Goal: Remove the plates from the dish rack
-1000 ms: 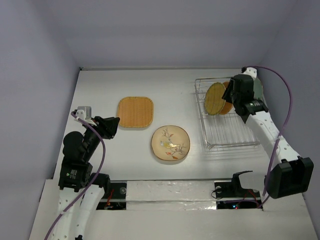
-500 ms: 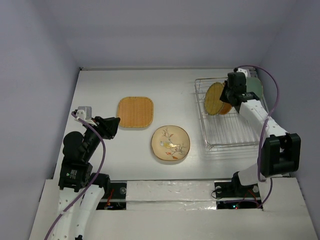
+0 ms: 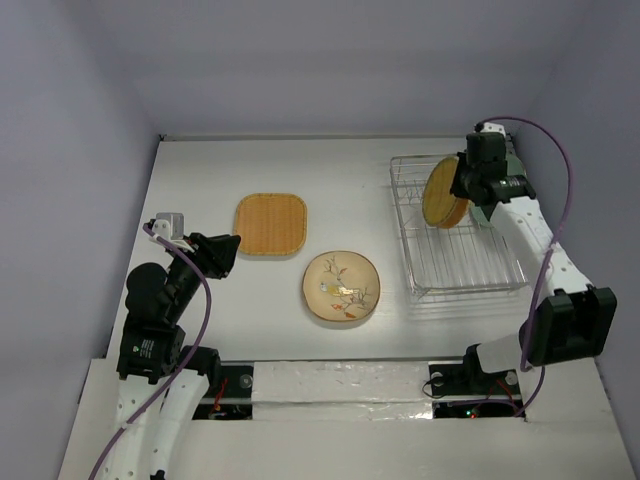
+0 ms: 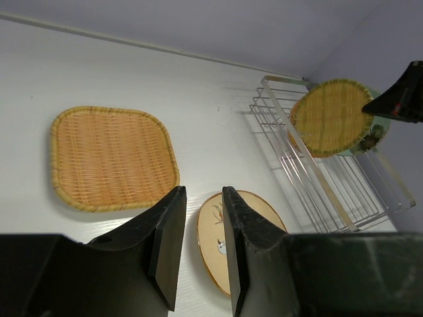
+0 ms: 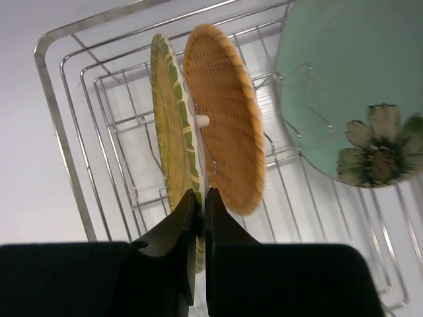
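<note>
The silver wire dish rack (image 3: 470, 270) stands at the right. In it, on edge, are the yellow-green checked plate (image 5: 170, 132), the orange round plate (image 5: 225, 112) and the pale green plate (image 5: 344, 79). My right gripper (image 5: 199, 197) is shut on the checked plate's rim; in the top view it (image 3: 470, 185) sits over the rack's far end. The orange rounded-square plate (image 3: 270, 223) and the cream branch-and-flower plate (image 3: 341, 286) lie flat on the table. My left gripper (image 4: 202, 195) is open and empty, above the table just left of the orange rounded-square plate.
The walls close in behind and at both sides; the rack (image 4: 317, 178) sits close to the right wall. The white table (image 3: 200, 180) is bordered at the near edge by the arm bases.
My right gripper has moved slightly at the rack's far end and shut on the checked plate's rim; that plate has shifted slightly right. The left arm has not moved.
</note>
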`<control>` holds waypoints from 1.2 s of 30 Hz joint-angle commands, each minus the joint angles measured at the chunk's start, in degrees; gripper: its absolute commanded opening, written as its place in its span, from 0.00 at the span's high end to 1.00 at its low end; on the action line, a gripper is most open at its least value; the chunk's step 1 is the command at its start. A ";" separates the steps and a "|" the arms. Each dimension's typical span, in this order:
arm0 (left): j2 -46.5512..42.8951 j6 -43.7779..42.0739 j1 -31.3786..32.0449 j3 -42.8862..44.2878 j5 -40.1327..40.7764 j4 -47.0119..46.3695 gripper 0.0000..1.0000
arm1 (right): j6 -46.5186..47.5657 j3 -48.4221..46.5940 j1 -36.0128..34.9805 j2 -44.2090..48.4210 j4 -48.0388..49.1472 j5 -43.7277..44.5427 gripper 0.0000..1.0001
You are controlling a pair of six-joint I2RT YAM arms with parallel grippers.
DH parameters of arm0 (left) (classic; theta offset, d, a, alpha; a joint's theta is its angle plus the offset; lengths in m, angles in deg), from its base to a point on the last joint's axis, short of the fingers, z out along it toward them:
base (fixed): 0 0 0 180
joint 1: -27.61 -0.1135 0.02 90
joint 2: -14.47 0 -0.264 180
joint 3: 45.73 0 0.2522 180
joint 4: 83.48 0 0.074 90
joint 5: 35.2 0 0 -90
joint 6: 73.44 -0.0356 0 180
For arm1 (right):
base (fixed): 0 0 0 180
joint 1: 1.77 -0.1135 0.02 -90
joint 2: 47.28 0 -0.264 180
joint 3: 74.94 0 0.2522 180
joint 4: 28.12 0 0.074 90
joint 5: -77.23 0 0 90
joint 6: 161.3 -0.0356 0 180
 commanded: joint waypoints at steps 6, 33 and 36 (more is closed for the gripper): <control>-0.53 -0.11 0.10 -0.62 -0.23 -2.86 0.74 | -0.55 -12.16 -2.35 12.00 -1.86 2.59 1.00; 1.22 0.15 0.10 -0.62 0.65 -2.69 0.74 | -40.26 -17.26 -32.68 -31.03 40.32 -22.91 1.00; 1.57 0.15 0.10 -0.62 0.21 -2.86 0.74 | -41.85 -16.21 -32.68 -33.33 41.28 -22.38 1.00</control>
